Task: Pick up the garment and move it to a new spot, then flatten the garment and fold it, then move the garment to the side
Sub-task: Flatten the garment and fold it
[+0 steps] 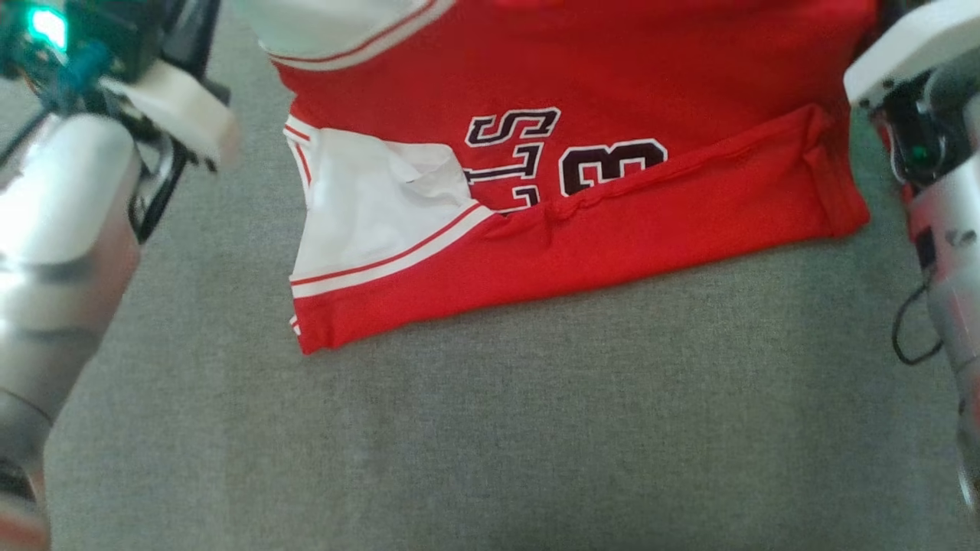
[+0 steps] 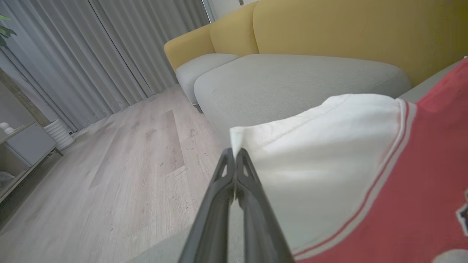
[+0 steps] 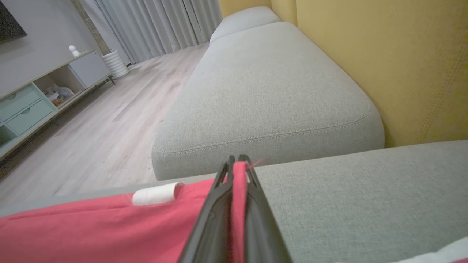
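**FOLD STAGE IN PROGRESS: BOTH GRIPPERS CLAMPED ON THE JERSEY**

**Task status.** The red basketball jersey (image 1: 582,229) lies on the grey seat cushion (image 1: 490,428) and fills the head view from the centre up to 12 o'clock. A red band of cloth is turned over across the lower part of the dark lettering and numeral. From this, judge that one fold is at least partly laid. The white side panel at 9 o'clock of the garment is creased, so flattening is not complete there. Treat the fold as unfinished. The final move to the side is not yet done. You cannot confirm from these views whether the first relocation was completed.

**Left gripper.** The left gripper (image 2: 234,153) has its fingers pressed together on a white corner of the jersey. The corner peak stands just above the tips at 12 o'clock. The white panel and its red piping spread away towards 3 and 4 o'clock.

**Right gripper.** The right gripper (image 3: 237,162) pinches a red edge, and a strip of cloth runs down between its fingers. The rest of the red fabric extends from the tips towards 8 o'clock, across the cushion.

**Arm positions.** In the head view, the left forearm (image 1: 61,252) stands at 9 o'clock and the right forearm (image 1: 949,252) at 3 o'clock. The jersey lies between them.
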